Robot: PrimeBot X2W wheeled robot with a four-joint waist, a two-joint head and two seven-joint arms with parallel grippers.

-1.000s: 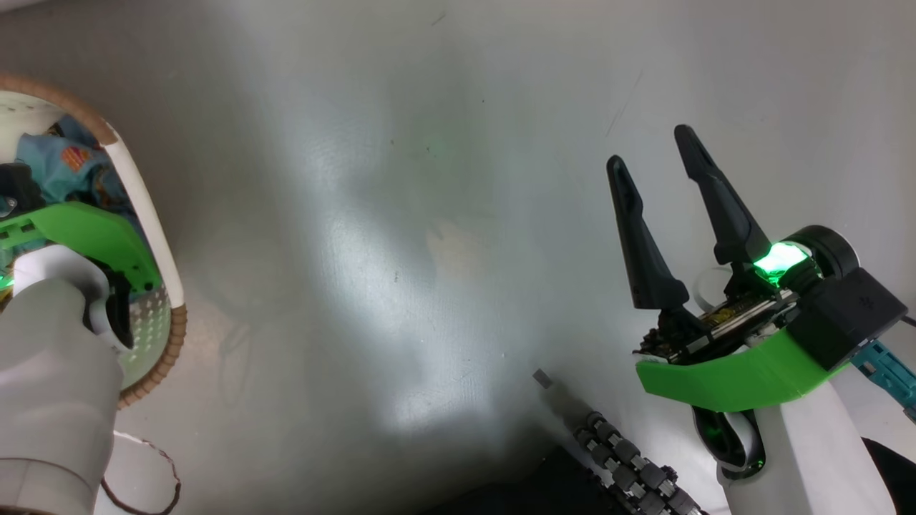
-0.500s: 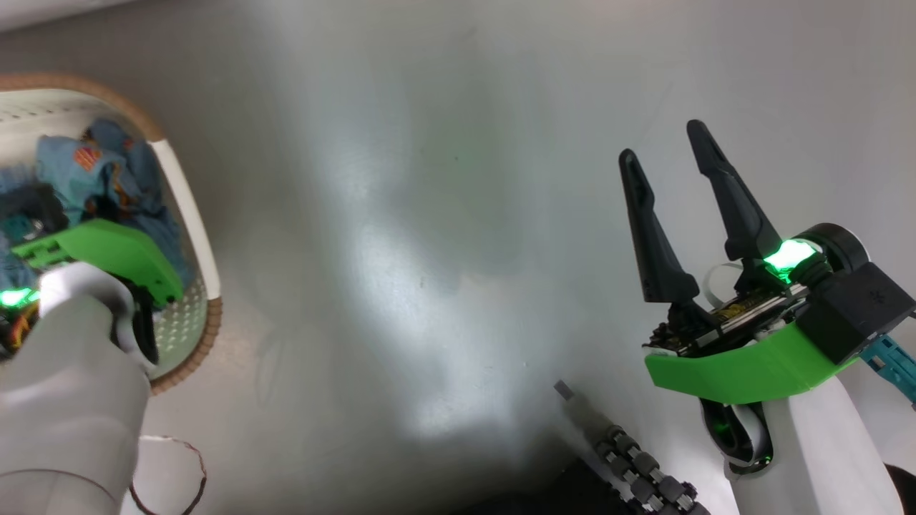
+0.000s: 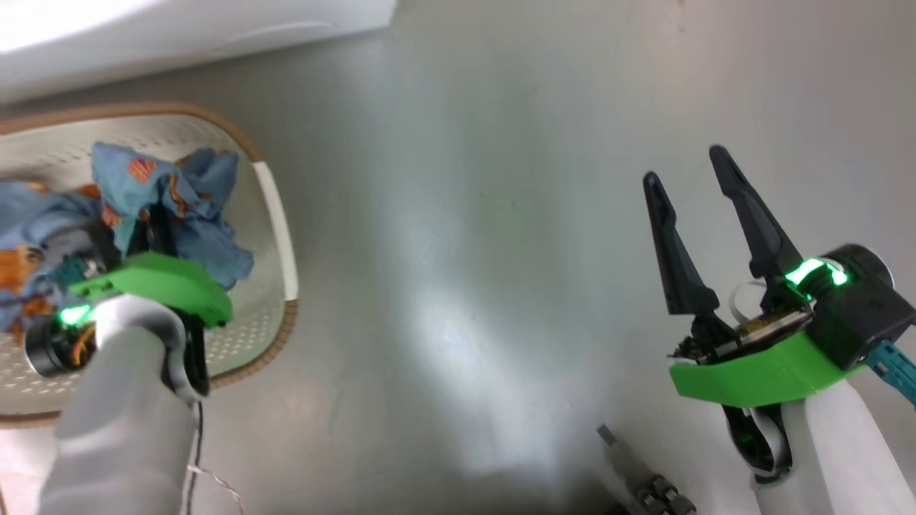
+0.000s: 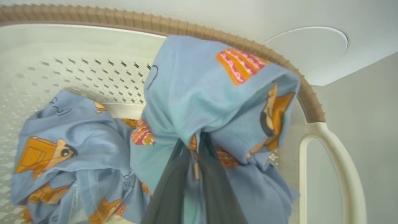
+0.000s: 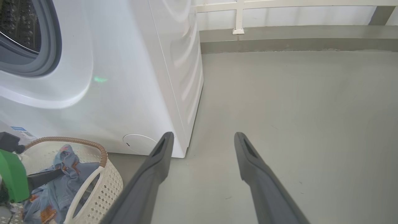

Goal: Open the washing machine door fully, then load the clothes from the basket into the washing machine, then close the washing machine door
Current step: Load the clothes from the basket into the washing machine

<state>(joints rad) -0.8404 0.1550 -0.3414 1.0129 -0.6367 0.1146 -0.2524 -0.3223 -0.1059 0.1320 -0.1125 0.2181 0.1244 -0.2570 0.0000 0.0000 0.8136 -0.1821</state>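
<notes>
We find the left gripper (image 4: 193, 141) down inside the basket (image 4: 93, 71), its two fingers pinched narrow on one piece of the clothes (image 4: 199, 84) — the blue fabric bunches up over the fingertips and hangs at both sides of them. A second piece (image 4: 65, 133) lies crumpled on the basket's bottom, to the left in the left wrist view, touching the held one. Just beyond the held fabric run the brown rim (image 4: 236, 40) and a cream handle (image 4: 329, 161), close against it on that side.

The basket stands on the grey floor (image 3: 465, 286) at the robot's left, just in front of the washer (image 5: 130, 81), near the lower front corner where a round cap (image 5: 138, 143) sits. From the right wrist we see the washer's mouth at the upper left — a grey ring (image 5: 54, 46) with the steel drum (image 5: 18, 21) behind it.

The right gripper (image 3: 683, 166) hovers over the floor well apart from the basket, fingers spread wide and holding nothing. A thin wire (image 3: 199, 429) shows beside the left forearm, and a dark ribbed part (image 3: 658, 493) pokes in at the bottom edge of the head view
</notes>
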